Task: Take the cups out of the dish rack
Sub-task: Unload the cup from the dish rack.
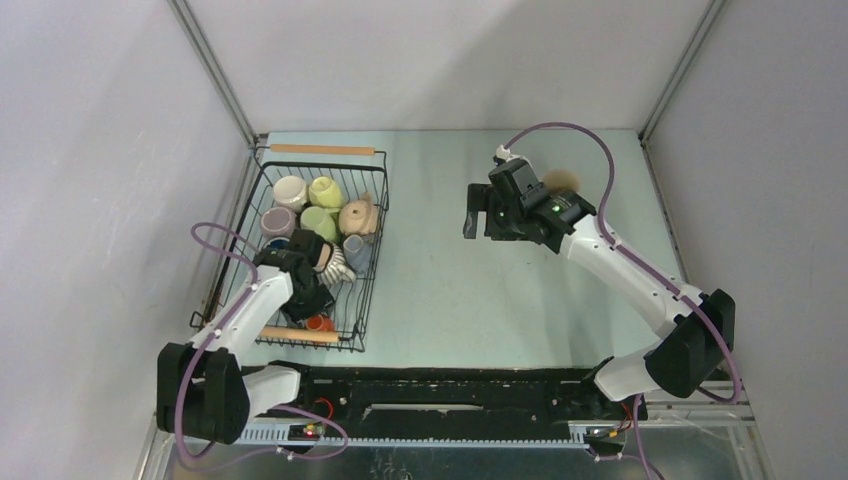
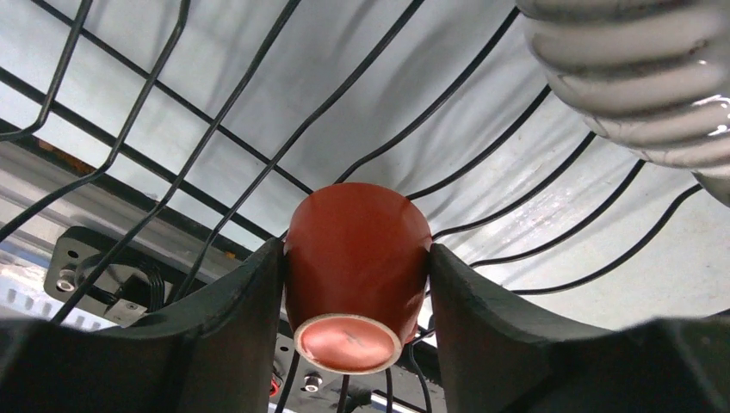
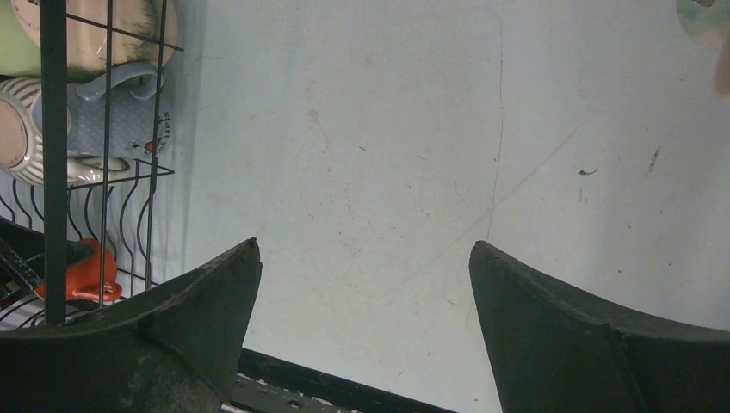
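Observation:
The black wire dish rack (image 1: 372,262) stands at the left of the table with several cups in it: cream (image 1: 290,190), yellow-green (image 1: 325,190), tan (image 1: 357,216), grey-blue (image 1: 357,252) and ribbed cream (image 1: 338,268). My left gripper (image 1: 315,305) is inside the rack's near end. In the left wrist view the left gripper (image 2: 355,248) is shut on a small orange-red cup (image 2: 357,258), base towards the camera, with the ribbed cup (image 2: 637,77) beside it. My right gripper (image 1: 483,215) hangs open and empty over the table's middle; it also shows in the right wrist view (image 3: 365,244).
The rack's wooden handles lie at its far end (image 1: 325,149) and near end (image 1: 300,335). A tan object (image 1: 562,180) sits on the table, partly hidden behind the right wrist. The right wrist view shows the rack's wall (image 3: 53,129) at its left.

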Controlling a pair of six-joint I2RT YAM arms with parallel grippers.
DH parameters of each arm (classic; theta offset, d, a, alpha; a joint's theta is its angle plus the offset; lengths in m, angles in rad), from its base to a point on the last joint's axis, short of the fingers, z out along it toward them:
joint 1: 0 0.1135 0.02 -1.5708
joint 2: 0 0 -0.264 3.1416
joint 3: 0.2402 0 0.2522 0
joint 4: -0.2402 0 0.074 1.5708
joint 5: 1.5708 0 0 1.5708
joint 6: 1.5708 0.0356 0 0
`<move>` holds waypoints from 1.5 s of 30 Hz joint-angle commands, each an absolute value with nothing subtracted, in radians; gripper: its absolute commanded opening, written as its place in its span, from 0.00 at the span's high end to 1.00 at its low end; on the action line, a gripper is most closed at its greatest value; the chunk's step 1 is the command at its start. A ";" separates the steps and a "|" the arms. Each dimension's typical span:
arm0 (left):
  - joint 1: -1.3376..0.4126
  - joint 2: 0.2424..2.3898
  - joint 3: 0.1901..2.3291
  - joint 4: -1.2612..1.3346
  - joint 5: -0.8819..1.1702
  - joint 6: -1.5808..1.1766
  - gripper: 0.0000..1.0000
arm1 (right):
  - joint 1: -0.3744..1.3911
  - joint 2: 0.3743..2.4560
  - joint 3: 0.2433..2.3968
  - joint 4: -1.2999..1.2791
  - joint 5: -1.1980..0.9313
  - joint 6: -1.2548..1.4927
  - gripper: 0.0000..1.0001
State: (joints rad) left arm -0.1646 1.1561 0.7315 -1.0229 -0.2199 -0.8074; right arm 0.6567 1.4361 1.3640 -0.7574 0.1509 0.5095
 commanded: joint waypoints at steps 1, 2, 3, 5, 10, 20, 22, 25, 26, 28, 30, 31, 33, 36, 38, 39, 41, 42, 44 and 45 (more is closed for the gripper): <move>-0.152 1.156 0.708 -0.968 -0.197 -0.811 0.48 | 0.675 1.420 1.363 -0.737 0.190 0.527 0.03; -0.152 1.154 0.710 -0.961 -0.194 -0.806 0.51 | 0.676 1.420 1.363 -0.738 0.192 0.527 0.03; -0.152 1.153 0.712 -0.954 -0.196 -0.801 0.52 | 0.677 1.421 1.364 -0.739 0.194 0.527 0.03; -0.152 1.152 0.722 -0.946 -0.197 -0.787 0.54 | 0.681 1.424 1.365 -0.740 0.194 0.527 0.03; -0.152 1.149 0.758 -0.939 -0.207 -0.750 0.52 | 0.688 1.430 1.365 -0.740 0.199 0.525 0.03; -0.153 1.080 0.718 -0.974 -0.170 -0.811 0.06 | 0.713 1.438 1.364 -0.755 0.215 0.536 0.03; -0.152 1.072 0.708 -0.977 -0.158 -0.819 0.02 | 0.718 1.440 1.363 -0.753 0.217 0.536 0.03; -0.153 1.069 0.702 -0.993 -0.149 -0.836 0.00 | 0.723 1.444 1.359 -0.748 0.219 0.540 0.03; -0.152 1.069 0.701 -0.999 -0.149 -0.838 0.00 | 0.724 1.441 1.356 -0.746 0.219 0.541 0.03; -0.153 1.071 0.701 -1.009 -0.157 -0.842 0.00 | 0.726 1.437 1.345 -0.737 0.219 0.544 0.03; -0.153 1.080 0.703 -1.018 -0.155 -0.842 0.00 | 0.725 1.433 1.334 -0.730 0.221 0.546 0.03; -0.153 1.087 0.704 -1.022 -0.152 -0.842 0.02 | 0.724 1.431 1.328 -0.726 0.218 0.547 0.03; -0.152 1.103 0.707 -1.027 -0.144 -0.840 0.05 | 0.724 1.427 1.320 -0.720 0.219 0.549 0.03; -0.152 1.126 0.710 -1.034 -0.127 -0.838 0.08 | 0.723 1.425 1.311 -0.711 0.222 0.549 0.03; -0.152 1.141 0.710 -1.036 -0.110 -0.835 0.11 | 0.722 1.420 1.306 -0.705 0.222 0.548 0.03; -0.152 1.150 0.711 -1.037 -0.101 -0.833 0.12 | 0.721 1.418 1.305 -0.702 0.223 0.548 0.03; -0.153 1.166 0.715 -1.039 -0.085 -0.827 0.15 | 0.719 1.415 1.300 -0.695 0.221 0.547 0.03; -0.154 1.176 0.719 -1.041 -0.081 -0.823 0.17 | 0.718 1.414 1.299 -0.692 0.221 0.546 0.03; -0.153 1.192 0.731 -1.048 -0.077 -0.813 0.20 | 0.717 1.412 1.297 -0.687 0.219 0.542 0.03; -0.154 1.197 0.736 -1.051 -0.073 -0.810 0.21 | 0.715 1.413 1.296 -0.686 0.218 0.540 0.03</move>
State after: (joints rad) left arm -0.1555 1.1751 0.7200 -0.9966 -0.1467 -0.8036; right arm 0.7155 1.4399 1.3029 -0.7277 0.2016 0.5304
